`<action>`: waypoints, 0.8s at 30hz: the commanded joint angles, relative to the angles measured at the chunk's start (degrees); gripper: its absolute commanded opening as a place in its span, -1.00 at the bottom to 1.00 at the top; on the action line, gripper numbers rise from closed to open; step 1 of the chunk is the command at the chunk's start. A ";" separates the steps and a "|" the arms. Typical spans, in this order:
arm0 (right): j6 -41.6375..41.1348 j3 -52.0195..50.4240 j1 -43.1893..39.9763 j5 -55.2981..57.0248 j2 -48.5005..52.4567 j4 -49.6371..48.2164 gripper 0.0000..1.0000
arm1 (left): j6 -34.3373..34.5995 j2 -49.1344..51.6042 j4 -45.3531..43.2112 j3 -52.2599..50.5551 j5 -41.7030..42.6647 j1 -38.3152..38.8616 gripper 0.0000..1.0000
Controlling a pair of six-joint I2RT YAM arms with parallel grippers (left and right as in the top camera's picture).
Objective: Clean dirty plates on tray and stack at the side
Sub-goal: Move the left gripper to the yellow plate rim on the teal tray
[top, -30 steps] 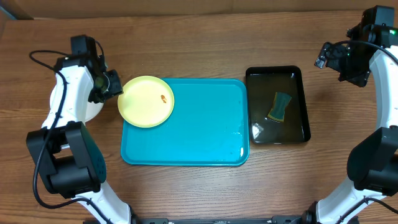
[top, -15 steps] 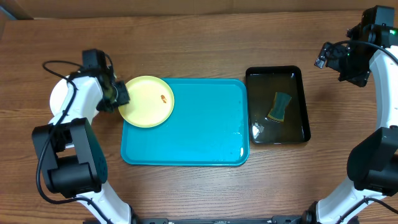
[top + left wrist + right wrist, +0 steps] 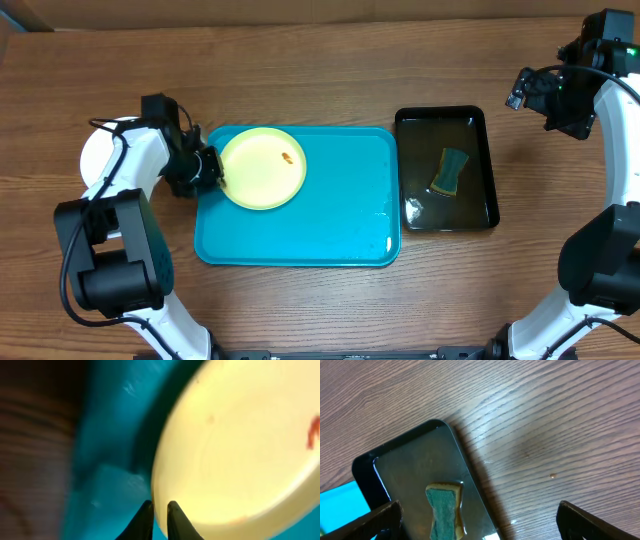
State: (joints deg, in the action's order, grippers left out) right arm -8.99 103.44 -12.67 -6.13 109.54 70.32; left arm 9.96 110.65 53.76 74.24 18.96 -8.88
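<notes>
Furthest left, on the outer side of my left pincer (image 3: pixel 159 512) and partly under that arm, a white plate (image 3: pixel 92 160) lies on the wooden counter (image 3: pixel 320 60), off the tray; I cannot tell whether it is one plate or several. My left pincer itself is drawn narrow, its two dark fingertips (image 3: pixel 172 510) nearly together, pinching the near rim of the yellow-green plate (image 3: pixel 262 167). That plate reaches away from the pincer toward the right, over the far left corner of the turquoise tray (image 3: pixel 300 225), and a small orange-brown smear (image 3: pixel 287 157) sits on the side of it away from my fingertips. Whether the plate lies flat on the tray or is tipped up at my grip I cannot tell. Beyond the plate, the rest of the tray lies bare between my two pincers, with a wet glint near its right edge. Just beside that edge, right up against it, stands the black tray (image 3: pixel 487 170), holding shallow water and a green-topped sponge (image 3: pixel 450 170). My right pincer (image 3: pixel 480 522) hangs above the counter at the far right, past the black tray's far corner, its fingers spread wide and holding nothing; the sponge lies below and to its left.
</notes>
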 commanded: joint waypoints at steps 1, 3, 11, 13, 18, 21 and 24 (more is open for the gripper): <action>-0.22 0.83 -0.17 0.07 -0.35 -0.17 1.00 | 0.74 -1.27 2.01 -0.22 6.75 2.97 -0.67; -0.22 0.83 -0.17 0.07 -0.35 -0.17 1.00 | 0.76 -1.27 2.69 -0.22 5.09 4.68 -0.53; -0.22 0.83 -0.17 0.07 -0.35 -0.17 1.00 | 2.14 -1.38 4.96 3.76 -1.95 9.73 -0.17; -0.22 0.83 -0.17 0.07 -0.35 -0.17 1.00 | 3.37 -1.40 6.97 6.47 -5.35 10.47 -0.15; -0.22 0.83 -0.17 0.07 -0.35 -0.17 1.00 | 5.62 -1.40 7.28 9.01 -15.37 10.80 -0.16; -0.22 0.83 -0.17 0.07 -0.35 -0.17 1.00 | 7.04 -1.33 6.21 8.57 -21.68 10.40 -0.17; -0.22 0.83 -0.17 0.07 -0.35 -0.17 1.00 | 6.86 -1.25 2.82 7.43 -23.87 10.36 -0.39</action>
State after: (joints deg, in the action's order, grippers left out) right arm -8.99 103.44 -12.67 -6.15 109.54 70.28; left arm 15.70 110.59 58.39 82.39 1.76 1.52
